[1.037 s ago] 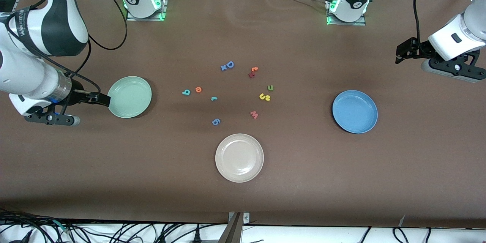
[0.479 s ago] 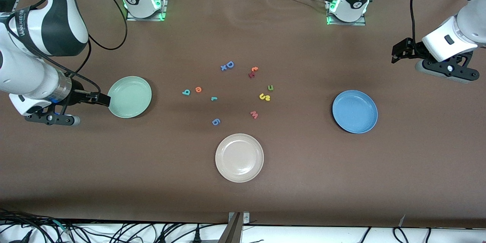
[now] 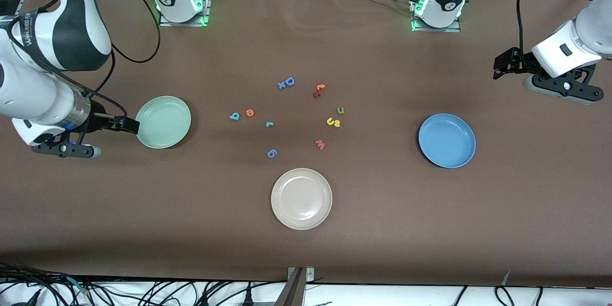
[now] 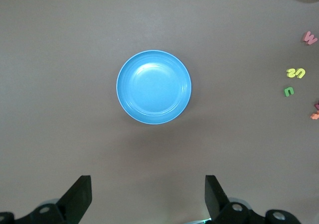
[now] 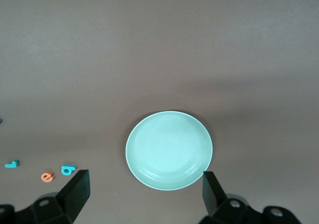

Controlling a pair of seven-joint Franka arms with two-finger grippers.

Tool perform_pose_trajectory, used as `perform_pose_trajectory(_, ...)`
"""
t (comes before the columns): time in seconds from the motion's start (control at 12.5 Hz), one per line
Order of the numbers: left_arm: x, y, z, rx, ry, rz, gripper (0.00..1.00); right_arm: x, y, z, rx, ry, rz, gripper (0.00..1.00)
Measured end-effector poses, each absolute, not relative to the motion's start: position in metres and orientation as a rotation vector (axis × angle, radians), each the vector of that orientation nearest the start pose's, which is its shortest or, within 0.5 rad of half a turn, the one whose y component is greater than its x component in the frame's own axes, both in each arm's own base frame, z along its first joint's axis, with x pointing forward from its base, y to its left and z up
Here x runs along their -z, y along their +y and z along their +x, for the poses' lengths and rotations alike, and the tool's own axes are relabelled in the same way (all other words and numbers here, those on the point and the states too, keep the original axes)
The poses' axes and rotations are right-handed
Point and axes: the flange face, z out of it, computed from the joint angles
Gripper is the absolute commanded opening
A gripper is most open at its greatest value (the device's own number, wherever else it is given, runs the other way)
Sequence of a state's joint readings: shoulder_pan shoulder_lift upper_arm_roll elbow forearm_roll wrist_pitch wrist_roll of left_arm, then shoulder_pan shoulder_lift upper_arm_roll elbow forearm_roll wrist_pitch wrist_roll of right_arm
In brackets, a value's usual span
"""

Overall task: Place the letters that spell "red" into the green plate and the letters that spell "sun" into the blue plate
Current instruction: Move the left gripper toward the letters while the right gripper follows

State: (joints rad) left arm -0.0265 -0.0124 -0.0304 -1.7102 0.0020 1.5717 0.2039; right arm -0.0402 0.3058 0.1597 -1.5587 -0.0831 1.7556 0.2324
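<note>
Well, all three plates sit empty: green plate mid-left, blue plate mid-right, beige plate front centre, letters loose at centre. Right gripper and left gripper hang spread wide, holding nothing. I'd start with the teal "d", pinching its thin edges squarely.

Readable matter is of two kinds. On the right arm's dark band stands a white brand word in capitals; only part of it is legible, seemingly "WANJEED".

The rest are loose foam letters on the surface. A blue capital "D" lies with a small blue "x" touching it. A teal "d" lies just beside an orange "e", with a teal "r" near them. An olive-green "n" lies close to a yellow "u" and yellow "s", which touch. A pink "w" and a blue "g" or "6" shape lie nearer the front camera. A red and orange pair cannot be read.
</note>
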Motion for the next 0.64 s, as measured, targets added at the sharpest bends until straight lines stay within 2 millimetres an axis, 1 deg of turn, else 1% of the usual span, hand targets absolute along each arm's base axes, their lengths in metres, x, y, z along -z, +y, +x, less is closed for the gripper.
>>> perform_pose_trajectory(0.24, -0.566, -0.031, 0.543, -0.198, 0.409, -3.116, 1.00, -0.463, 0.058, 0.638, -0.156, 0.157, -3.184, 1.00)
perform_pose_trajectory(0.4, -0.564, -0.036, 0.542, -0.205, 0.417, -3.113, 1.00, -0.463, 0.058, 0.638, -0.156, 0.157, -3.184, 1.00)
perform_pose_trajectory(0.48, -0.560, -0.047, 0.541, -0.219, 0.413, -3.110, 1.00, -0.463, 0.058, 0.638, -0.156, 0.157, -3.184, 1.00)
perform_pose_trajectory(0.56, -0.553, -0.065, 0.538, -0.241, 0.403, -3.107, 1.00, -0.463, 0.058, 0.638, -0.156, 0.156, -3.184, 1.00)
perform_pose_trajectory(0.64, -0.544, -0.090, 0.537, -0.264, 0.393, -3.111, 1.00, -0.463, 0.058, 0.638, -0.157, 0.156, -3.184, 1.00)
